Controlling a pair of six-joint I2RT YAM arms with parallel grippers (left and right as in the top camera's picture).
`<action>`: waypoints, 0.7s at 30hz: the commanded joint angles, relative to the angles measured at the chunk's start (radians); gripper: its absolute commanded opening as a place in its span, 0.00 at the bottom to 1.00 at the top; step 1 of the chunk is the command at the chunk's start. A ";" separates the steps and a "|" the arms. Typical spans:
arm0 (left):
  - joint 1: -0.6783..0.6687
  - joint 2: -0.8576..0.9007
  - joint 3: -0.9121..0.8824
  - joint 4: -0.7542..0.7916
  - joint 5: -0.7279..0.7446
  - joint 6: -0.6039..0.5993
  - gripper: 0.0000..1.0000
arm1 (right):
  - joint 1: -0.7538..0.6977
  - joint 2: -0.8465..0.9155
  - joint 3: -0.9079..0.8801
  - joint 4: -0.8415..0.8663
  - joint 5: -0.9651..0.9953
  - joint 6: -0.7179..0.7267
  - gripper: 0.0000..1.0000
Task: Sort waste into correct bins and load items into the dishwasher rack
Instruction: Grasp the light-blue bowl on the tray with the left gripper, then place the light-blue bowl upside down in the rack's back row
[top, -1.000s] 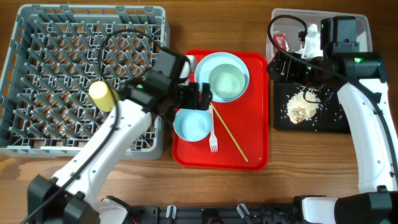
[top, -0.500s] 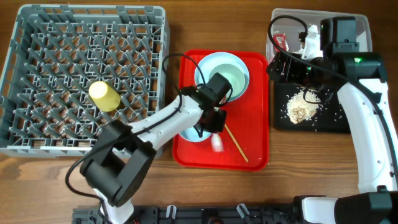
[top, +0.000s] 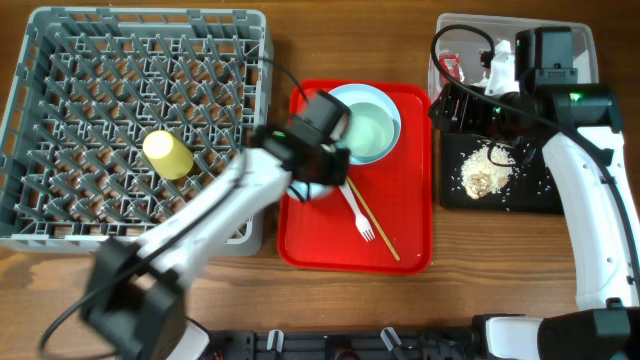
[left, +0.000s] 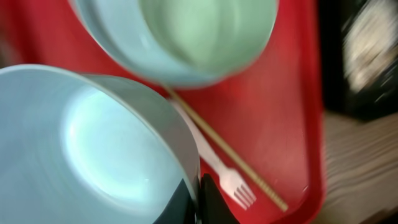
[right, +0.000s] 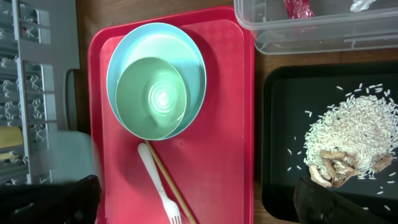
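Lifted since before, the small bowl (left: 93, 143) is being held over the red tray (top: 410, 235), rim pinched by the left gripper (left: 196, 196); the right gripper (top: 452, 106) is being kept with jaws apart. Only the yellow cup (top: 167, 155) is racked.

wooden table (top: 350, 40) | left: dishwasher rack (top: 140, 16) | centre: red tray (top: 412, 180) | right: clear tub (top: 475, 40), black tray (top: 455, 195)

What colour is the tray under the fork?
Red; the tray shows best in the right wrist view.

left gripper (top: 322, 176) lifted bowl (left: 93, 149); fork (top: 358, 213) shifted
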 joint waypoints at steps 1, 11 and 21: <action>0.157 -0.156 0.036 0.052 0.076 0.153 0.04 | -0.002 -0.006 0.007 -0.002 0.010 0.009 1.00; 0.616 -0.122 0.036 0.316 0.512 0.298 0.04 | -0.002 -0.006 0.007 -0.005 0.010 0.009 1.00; 0.746 0.060 0.226 0.497 0.601 0.093 0.04 | -0.002 -0.006 0.007 -0.005 0.010 0.009 1.00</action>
